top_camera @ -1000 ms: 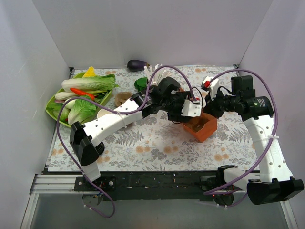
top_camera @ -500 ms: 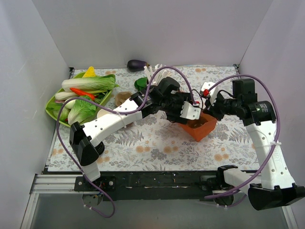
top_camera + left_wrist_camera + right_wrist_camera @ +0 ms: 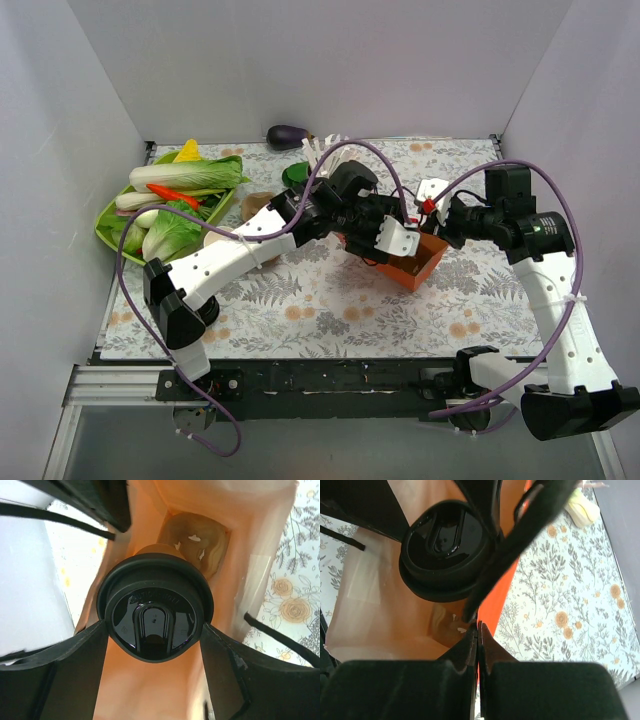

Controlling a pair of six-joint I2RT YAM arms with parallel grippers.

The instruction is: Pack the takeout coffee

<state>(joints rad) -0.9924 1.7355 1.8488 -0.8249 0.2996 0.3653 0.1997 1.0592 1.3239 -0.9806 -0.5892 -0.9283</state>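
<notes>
The takeout coffee, a brown paper cup with a round black lid, hangs inside the open orange paper bag. My left gripper is shut on the lid from both sides, over the bag's mouth. The lid also shows in the right wrist view. My right gripper is shut on the bag's orange rim and holds that edge up. A brown item lies at the bottom of the bag, under the cup.
A green tray of vegetables stands at the left. An eggplant lies at the back wall. A green pepper and white sticks sit behind the left arm. A brown object lies beside the arm.
The bag has shifted left and toward the back, tilting more under the arms. My left gripper with the coffee has hardly moved. My right gripper stayed nearly in place.
</notes>
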